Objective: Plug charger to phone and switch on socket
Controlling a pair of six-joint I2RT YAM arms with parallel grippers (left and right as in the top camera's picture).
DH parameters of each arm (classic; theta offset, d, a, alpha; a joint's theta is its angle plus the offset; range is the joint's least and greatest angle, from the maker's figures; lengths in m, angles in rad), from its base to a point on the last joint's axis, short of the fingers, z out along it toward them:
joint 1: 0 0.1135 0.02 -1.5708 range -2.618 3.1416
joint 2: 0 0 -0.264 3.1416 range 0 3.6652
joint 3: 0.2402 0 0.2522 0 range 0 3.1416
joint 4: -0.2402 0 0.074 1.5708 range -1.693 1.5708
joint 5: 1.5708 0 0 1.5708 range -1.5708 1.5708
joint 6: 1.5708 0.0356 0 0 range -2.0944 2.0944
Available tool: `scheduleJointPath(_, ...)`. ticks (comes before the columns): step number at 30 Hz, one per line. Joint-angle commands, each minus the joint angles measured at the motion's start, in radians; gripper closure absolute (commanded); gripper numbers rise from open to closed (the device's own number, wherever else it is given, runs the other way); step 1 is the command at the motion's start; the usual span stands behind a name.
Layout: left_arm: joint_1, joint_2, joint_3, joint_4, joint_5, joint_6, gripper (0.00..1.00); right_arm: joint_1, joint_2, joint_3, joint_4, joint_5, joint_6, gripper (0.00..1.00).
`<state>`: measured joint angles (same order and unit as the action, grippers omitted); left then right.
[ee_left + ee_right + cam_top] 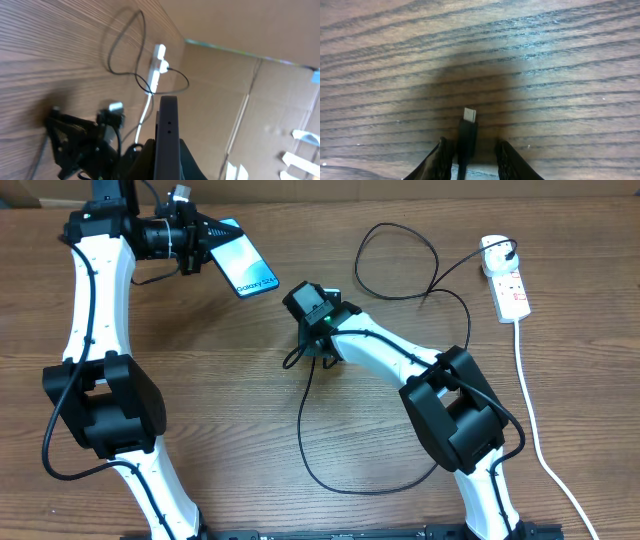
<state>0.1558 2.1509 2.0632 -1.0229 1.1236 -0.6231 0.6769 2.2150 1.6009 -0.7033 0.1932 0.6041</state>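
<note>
Picking up the connector is the step in hand. Left gripper (197,243) clamps the phone (247,268) clear of the table, long axis slanting toward the right gripper (472,146). That one's part-closed jaws straddle the charger (468,131) beside the phone, tip pointing straight out. Next, I judge, close the right gripper on the connector.

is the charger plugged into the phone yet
Out. The charger ends in a bare tip inside the right gripper; the phone is apart, up in the left gripper.
</note>
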Motion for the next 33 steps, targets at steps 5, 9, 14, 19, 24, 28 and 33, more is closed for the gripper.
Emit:
scheduleJointPath(5, 0.049, -0.010, 0.020, -0.002, -0.027, -0.009, 0.96, 0.014, 0.086, -0.041, -0.053, 0.010, 0.055, 0.75)
scheduleJointPath(9, 0.049, -0.010, 0.020, -0.013, -0.027, 0.004, 0.96, 0.014, 0.086, -0.041, -0.052, -0.027, 0.059, 0.88)
scheduleJointPath(14, 0.049, -0.010, 0.020, -0.020, -0.027, 0.018, 0.96, 0.014, 0.086, -0.041, -0.053, -0.117, 0.059, 0.96)
scheduleJointPath(19, 0.048, -0.010, 0.020, -0.024, -0.027, 0.018, 0.96, -0.013, 0.084, -0.031, -0.070, -0.229, 0.053, 0.96)
scheduleJointPath(24, 0.047, -0.010, 0.020, -0.028, -0.026, 0.030, 0.96, -0.089, 0.048, -0.015, -0.086, -0.431, -0.095, 0.96)
scheduleJointPath(28, 0.047, -0.010, 0.020, -0.035, -0.024, 0.066, 0.96, -0.154, -0.010, -0.015, -0.082, -0.645, -0.223, 0.96)
scheduleJointPath(33, 0.047, -0.010, 0.020, -0.046, -0.024, 0.088, 0.96, -0.215, -0.077, -0.015, -0.103, -0.861, -0.372, 0.96)
